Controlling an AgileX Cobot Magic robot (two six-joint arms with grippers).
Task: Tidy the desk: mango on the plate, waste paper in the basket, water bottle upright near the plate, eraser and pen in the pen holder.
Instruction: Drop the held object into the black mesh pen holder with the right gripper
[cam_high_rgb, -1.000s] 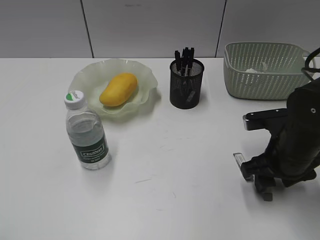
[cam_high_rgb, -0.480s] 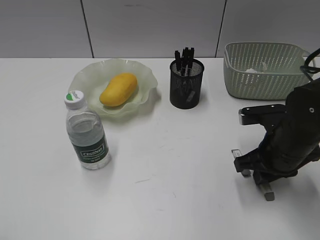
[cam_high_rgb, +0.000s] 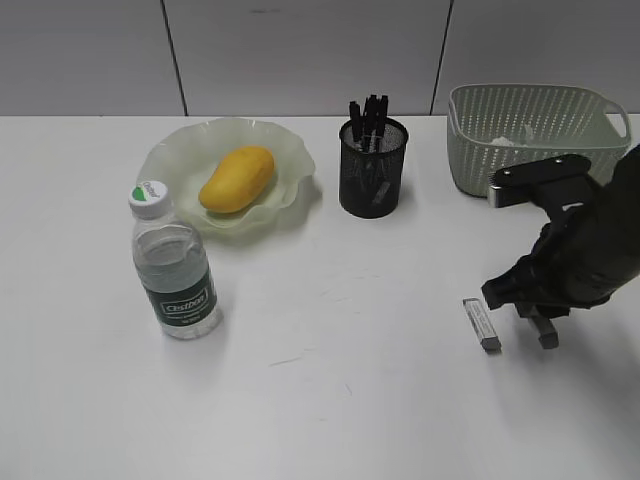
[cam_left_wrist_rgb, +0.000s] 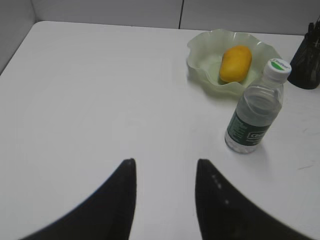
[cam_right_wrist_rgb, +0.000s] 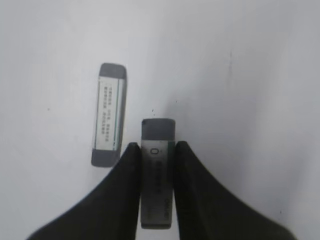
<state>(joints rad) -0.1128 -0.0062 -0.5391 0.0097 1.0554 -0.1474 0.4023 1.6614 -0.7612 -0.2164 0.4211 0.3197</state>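
Note:
My right gripper (cam_right_wrist_rgb: 154, 145) is shut on a grey eraser (cam_right_wrist_rgb: 157, 172), held just above the desk (cam_high_rgb: 330, 400) at the right (cam_high_rgb: 545, 328). A second grey eraser (cam_right_wrist_rgb: 109, 114) lies flat on the desk just left of it (cam_high_rgb: 482, 325). The mango (cam_high_rgb: 237, 178) lies on the green plate (cam_high_rgb: 170, 150). The water bottle (cam_high_rgb: 175, 270) stands upright in front of the plate. The black pen holder (cam_high_rgb: 372, 175) holds pens (cam_high_rgb: 368, 112). Waste paper (cam_high_rgb: 510, 138) lies in the basket (cam_high_rgb: 520, 165). My left gripper (cam_left_wrist_rgb: 164, 165) is open and empty over bare desk.
The left wrist view shows the plate (cam_left_wrist_rgb: 200, 50), mango (cam_left_wrist_rgb: 235, 63), bottle (cam_left_wrist_rgb: 255, 115) and pen holder (cam_left_wrist_rgb: 307, 60) ahead to the right. A grey wall runs behind the desk. The basket stands just behind my right arm.
My right arm has risen and turned a little with one eraser in its jaws. The other eraser stays on the desk, now uncovered.

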